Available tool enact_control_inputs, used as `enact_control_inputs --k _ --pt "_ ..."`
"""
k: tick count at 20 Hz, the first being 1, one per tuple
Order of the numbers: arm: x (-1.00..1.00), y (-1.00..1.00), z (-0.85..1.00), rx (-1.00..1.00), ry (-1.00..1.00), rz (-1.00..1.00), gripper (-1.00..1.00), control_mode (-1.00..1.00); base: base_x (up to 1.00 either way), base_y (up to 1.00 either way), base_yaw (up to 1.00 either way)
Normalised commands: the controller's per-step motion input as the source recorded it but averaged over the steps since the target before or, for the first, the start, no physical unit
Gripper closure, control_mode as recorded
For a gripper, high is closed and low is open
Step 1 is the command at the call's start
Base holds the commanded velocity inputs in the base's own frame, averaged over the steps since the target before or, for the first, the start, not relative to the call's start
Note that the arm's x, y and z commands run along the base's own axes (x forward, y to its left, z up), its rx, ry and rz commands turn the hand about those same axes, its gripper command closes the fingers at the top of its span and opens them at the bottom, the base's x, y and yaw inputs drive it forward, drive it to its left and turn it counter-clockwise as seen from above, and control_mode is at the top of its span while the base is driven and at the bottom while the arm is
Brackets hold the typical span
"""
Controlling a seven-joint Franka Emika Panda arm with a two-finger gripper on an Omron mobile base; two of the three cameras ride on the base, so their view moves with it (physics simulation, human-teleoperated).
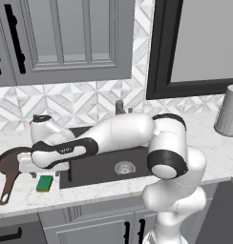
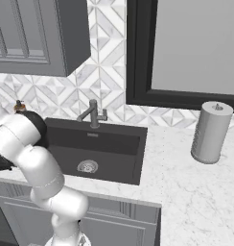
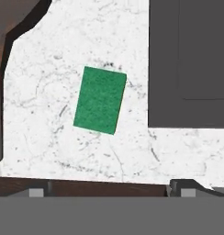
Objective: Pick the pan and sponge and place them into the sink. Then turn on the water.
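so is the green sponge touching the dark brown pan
Apart. The hand view shows the small green rectangular sponge lying alone on the white marble counter, with bare counter between it and the dark brown frying pan.

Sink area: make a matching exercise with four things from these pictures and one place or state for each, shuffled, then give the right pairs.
Things:
1. sponge
2. pan
3. paper towel roll
4. gripper

Places or states:
A. stands upright on the counter to the right of the sink
B. lies green face up on the counter between the pan and the sink
C. open, above the sponge
D. sits on the counter left of the sponge, handle toward the front edge

Pairs: 1-B, 2-D, 3-A, 4-C
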Motion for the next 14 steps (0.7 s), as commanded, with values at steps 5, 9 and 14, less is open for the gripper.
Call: enact_control_inputs --k 5,9,14 --pt "0.11 0.53 -0.08 -0.01 -0.01 0.0 -1.0 -1.0 0.0 0.0 0.0" --pt "0.12 0.26 0.0 0.0 0.01 0.0 -1.0 -1.0 0.0 0.0 0.0" --pt "0.13 0.34 -0.01 -0.02 0.02 0.0 -1.0 -1.0 0.0 0.0 0.0"
